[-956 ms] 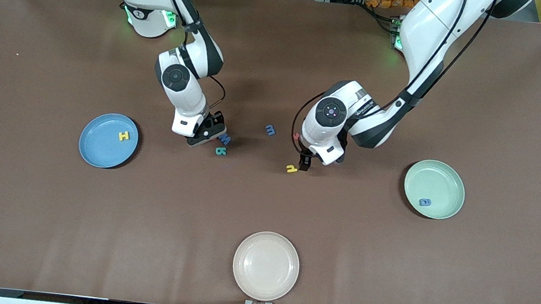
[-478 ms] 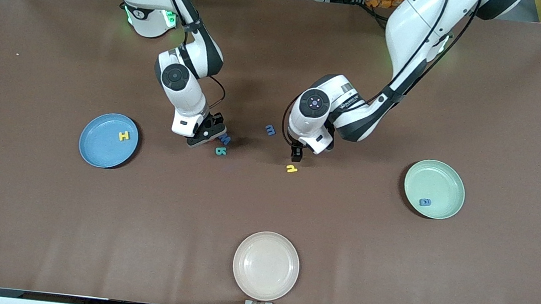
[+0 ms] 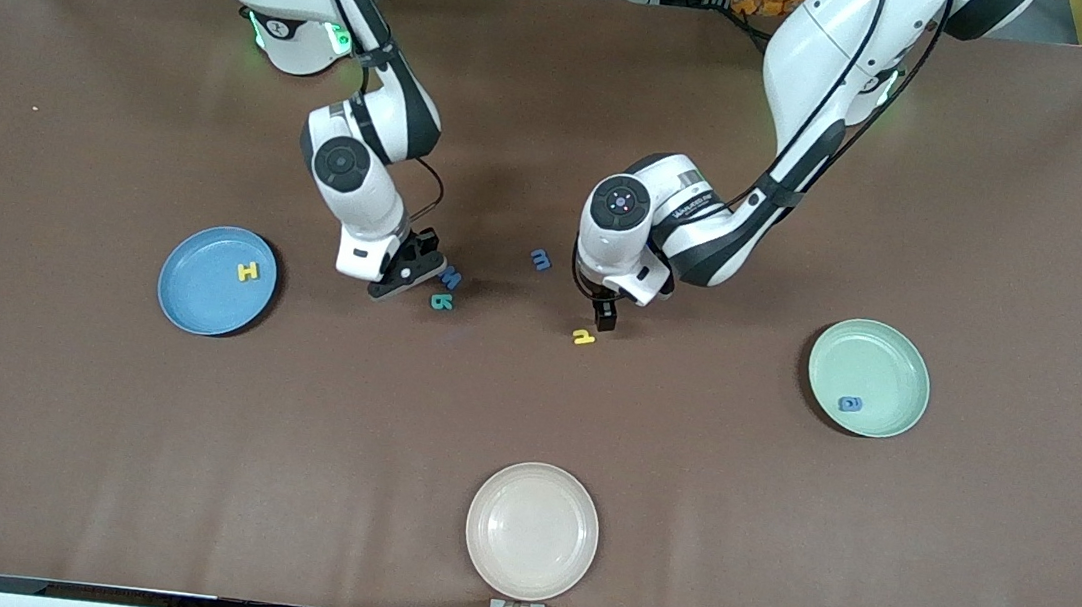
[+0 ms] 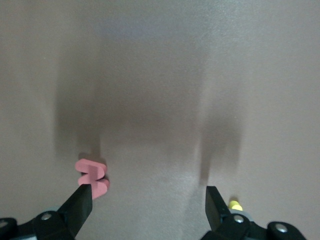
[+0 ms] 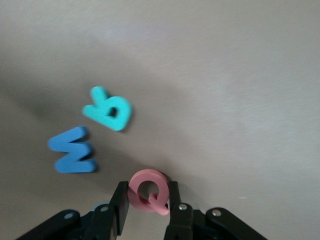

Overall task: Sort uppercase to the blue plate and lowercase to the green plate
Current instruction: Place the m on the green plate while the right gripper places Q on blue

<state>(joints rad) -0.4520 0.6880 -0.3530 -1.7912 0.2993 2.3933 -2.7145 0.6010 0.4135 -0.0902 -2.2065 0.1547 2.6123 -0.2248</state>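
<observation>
Plates first, nearest to you: cream plate [image 3: 531, 531] sits at the near edge, midway along the table, with nothing on it. Farther back, green plate [image 3: 868, 377] lies toward the left arm's end and carries blue a [image 3: 850, 404] near its front rim. Blue plate [image 3: 217, 281] lies toward the right arm's end, about as far back, and yellow H [image 3: 248, 271] rests on it.

Between those two plates you have the loose letters on the brown table [image 3: 87, 417]. Yellow h [image 3: 583, 337] is the nearest of them. Teal letter [image 3: 442, 302] comes next, with blue W [image 3: 450, 279] just beside it and a little farther from you. Blue m [image 3: 540, 260] is the farthest, lying apart between the two arms.

Your left gripper [image 4: 148, 189] hangs low over the table with its jaws spread wide and nothing between them. Its wrist view shows red w [image 4: 92, 178] right at the tip of one finger and yellow h peeking out beside the other.

Your right gripper [image 3: 416, 268] is down beside blue W and the teal letter. In its wrist view the fingers [image 5: 121, 202] are closed on either side of red Q [image 5: 148, 192], pinching it. You cannot tell from these views whether the Q has left the table.
</observation>
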